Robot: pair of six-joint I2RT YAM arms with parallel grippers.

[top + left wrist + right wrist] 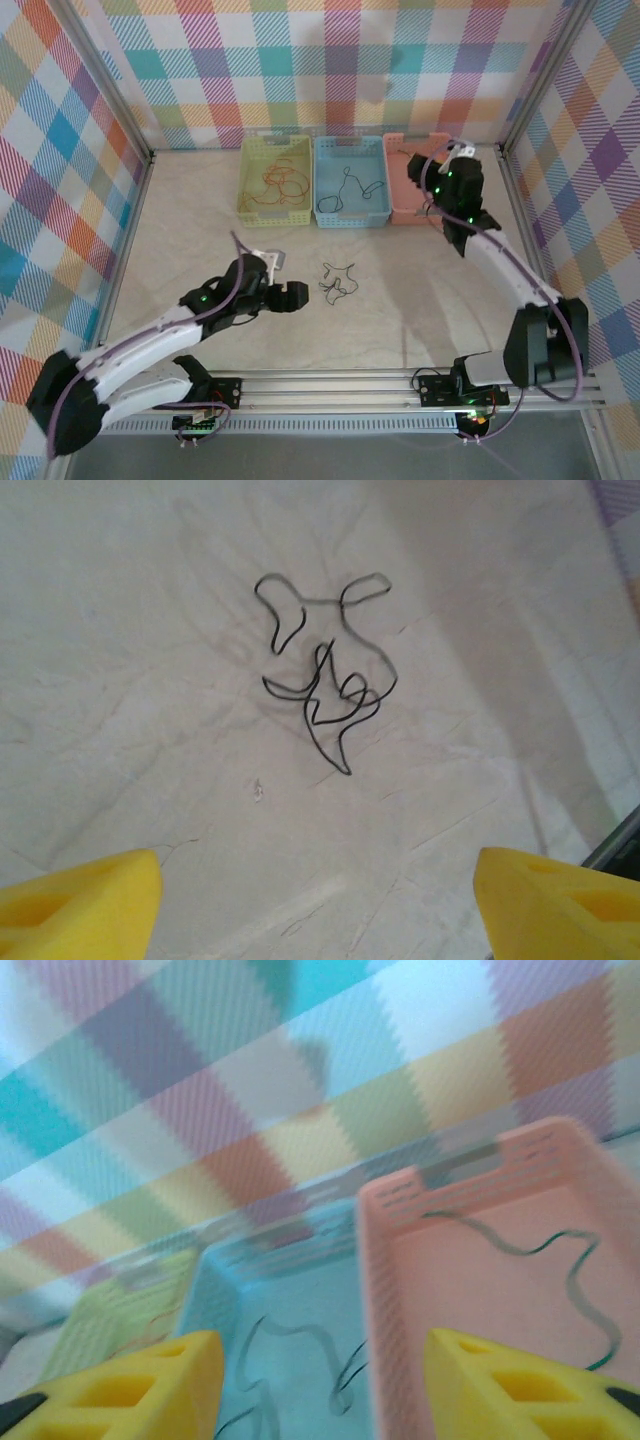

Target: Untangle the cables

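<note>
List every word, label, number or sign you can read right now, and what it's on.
No readable text in these views.
The yellow basket, blue basket and pink basket carry no visible lettering.
Any marking on the small green board by the left arm's base is too small to read.

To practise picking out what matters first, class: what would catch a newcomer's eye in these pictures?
First comes the row at the table's far edge: a yellow basket, a blue basket and a pink basket, each with thin cables inside. Next is a small black cable tangle lying alone mid-table, with the left gripper open and aimed at it. The right gripper hangs open by the pink basket.
</note>
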